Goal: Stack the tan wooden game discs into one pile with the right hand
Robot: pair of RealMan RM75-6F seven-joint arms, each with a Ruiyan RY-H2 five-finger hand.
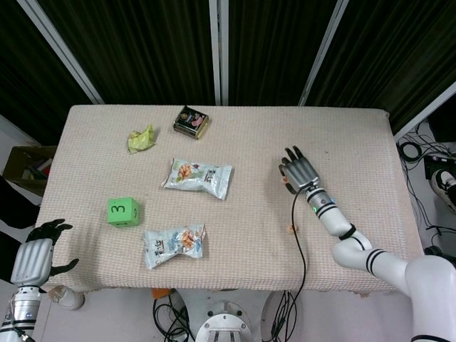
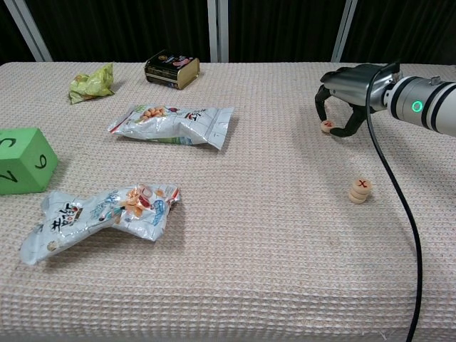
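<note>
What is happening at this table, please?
The robot is stacking tan wooden discs with its right hand. A small pile already stands near the table's right side. The right hand is arched over a loose disc farther back, its fingers around it, but a grip cannot be confirmed. The left hand hangs idle off the table's near-left edge.

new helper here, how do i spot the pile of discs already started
Look at the right side of the cloth-covered table, nearer the front edge than the right hand. The pile of tan discs stands alone there, a red mark on top, unlike the single disc under that hand.
</note>
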